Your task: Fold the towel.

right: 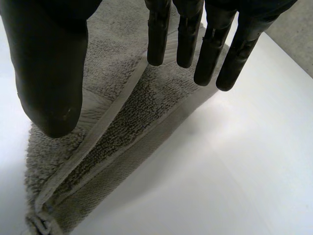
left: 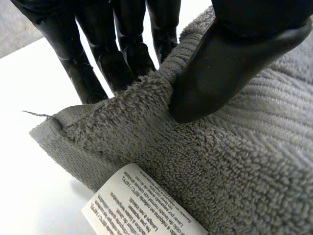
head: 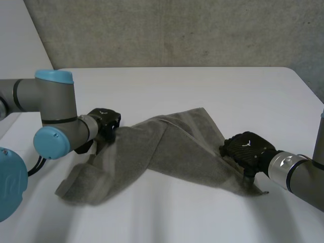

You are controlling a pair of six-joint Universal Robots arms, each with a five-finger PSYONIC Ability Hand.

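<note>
A grey towel (head: 172,147) lies rumpled across the white table (head: 202,86), partly doubled over itself. My left hand (head: 104,124) is at the towel's left edge. In the left wrist view its thumb (left: 230,63) presses the towel's hem (left: 146,98) against the straight fingers (left: 98,54) behind it, so the edge is pinched. A white care label (left: 137,205) is sewn close to that grip. My right hand (head: 248,149) hovers over the towel's right corner. Its fingers (right: 210,44) are straight and spread apart from the thumb (right: 49,73), above the towel's hemmed edge (right: 122,122).
Bare table top (right: 234,161) runs beside the right hand, and the table's far part reaches a concrete wall (head: 177,30). The left arm's elbow (head: 50,142) stands just left of the towel. A folded heap of towel (head: 76,185) lies near the front left.
</note>
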